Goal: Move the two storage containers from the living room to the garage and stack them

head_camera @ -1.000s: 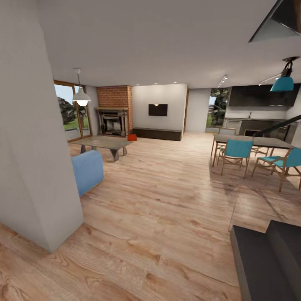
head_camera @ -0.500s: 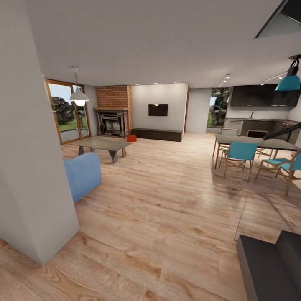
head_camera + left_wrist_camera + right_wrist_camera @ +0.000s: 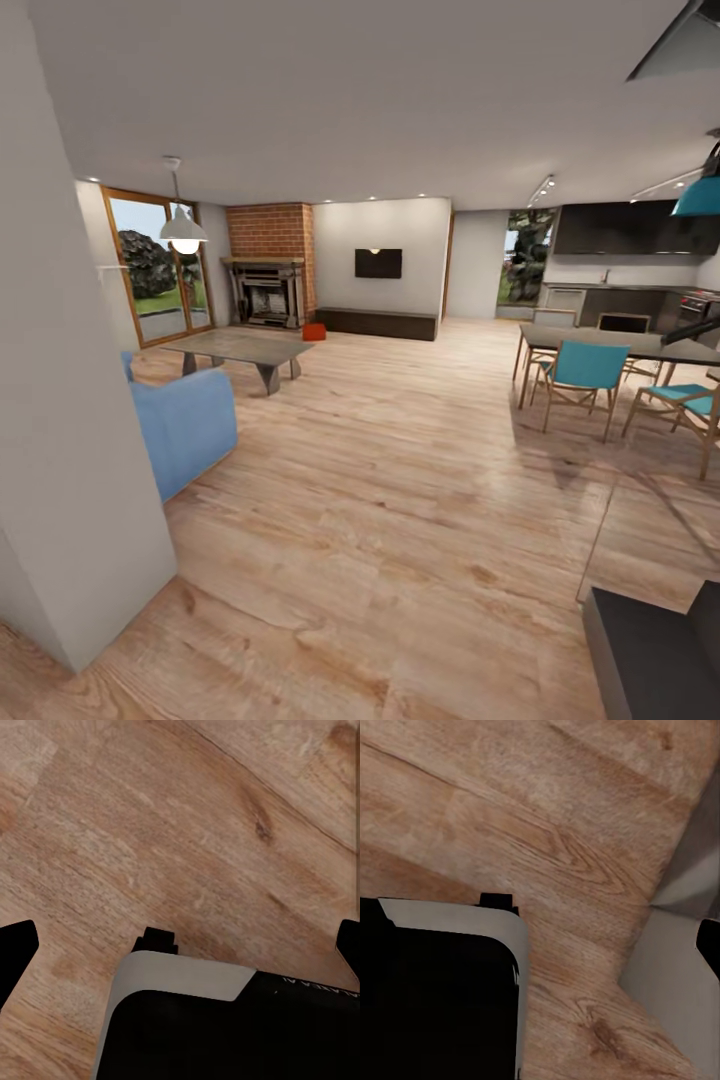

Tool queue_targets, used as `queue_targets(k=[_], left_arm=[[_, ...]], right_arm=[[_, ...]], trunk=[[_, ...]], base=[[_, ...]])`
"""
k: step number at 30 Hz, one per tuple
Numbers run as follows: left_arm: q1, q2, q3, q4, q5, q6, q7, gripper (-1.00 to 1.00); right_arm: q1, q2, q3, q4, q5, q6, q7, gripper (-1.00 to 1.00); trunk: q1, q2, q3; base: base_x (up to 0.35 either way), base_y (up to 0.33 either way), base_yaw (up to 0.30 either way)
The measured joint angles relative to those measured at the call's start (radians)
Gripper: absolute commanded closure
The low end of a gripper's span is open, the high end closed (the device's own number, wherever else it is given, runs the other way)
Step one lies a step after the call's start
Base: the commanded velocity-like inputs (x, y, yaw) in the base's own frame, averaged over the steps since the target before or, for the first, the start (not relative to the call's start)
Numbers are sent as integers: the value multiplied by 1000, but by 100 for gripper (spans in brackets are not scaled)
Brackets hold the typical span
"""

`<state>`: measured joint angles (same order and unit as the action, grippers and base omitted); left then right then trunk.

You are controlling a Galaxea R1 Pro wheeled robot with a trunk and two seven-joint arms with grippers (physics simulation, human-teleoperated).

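Observation:
Far across the living room, an orange-red storage container [image 3: 315,331] sits on the wood-plank floor [image 3: 400,480] between the brick fireplace [image 3: 268,290] and the long dark bench [image 3: 378,322]. It is too small to tell whether it is one tray or two together. My left gripper [image 3: 180,949] hangs open over bare planks, one dark fingertip [image 3: 15,952] at each side of its wrist view. My right gripper [image 3: 540,945] also looks open above the floor, with one fingertip [image 3: 709,943] showing.
A white wall corner [image 3: 60,450] stands close on my left, with a blue sofa [image 3: 185,425] and low coffee table [image 3: 240,348] behind it. A dining table [image 3: 620,345] with teal chairs [image 3: 585,372] is on the right. A dark block [image 3: 655,650] sits at the lower right.
The whole head view has shifted: the camera has moved forward past the wall corner, revealing more of the window and sofa. The orange-red container has stayed where it was.

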<state>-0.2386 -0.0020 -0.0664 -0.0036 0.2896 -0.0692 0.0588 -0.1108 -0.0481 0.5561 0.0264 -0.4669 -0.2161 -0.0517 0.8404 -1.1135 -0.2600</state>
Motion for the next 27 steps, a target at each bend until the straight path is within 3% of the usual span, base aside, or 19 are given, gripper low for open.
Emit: queue_targets(k=[27], left_arm=[[0, 0, 0, 0, 0, 1, 0, -100]], right_arm=[[0, 0, 0, 0, 0, 0, 0, -100]], trunk=[[0, 0, 0]], base=[[322, 0, 0]])
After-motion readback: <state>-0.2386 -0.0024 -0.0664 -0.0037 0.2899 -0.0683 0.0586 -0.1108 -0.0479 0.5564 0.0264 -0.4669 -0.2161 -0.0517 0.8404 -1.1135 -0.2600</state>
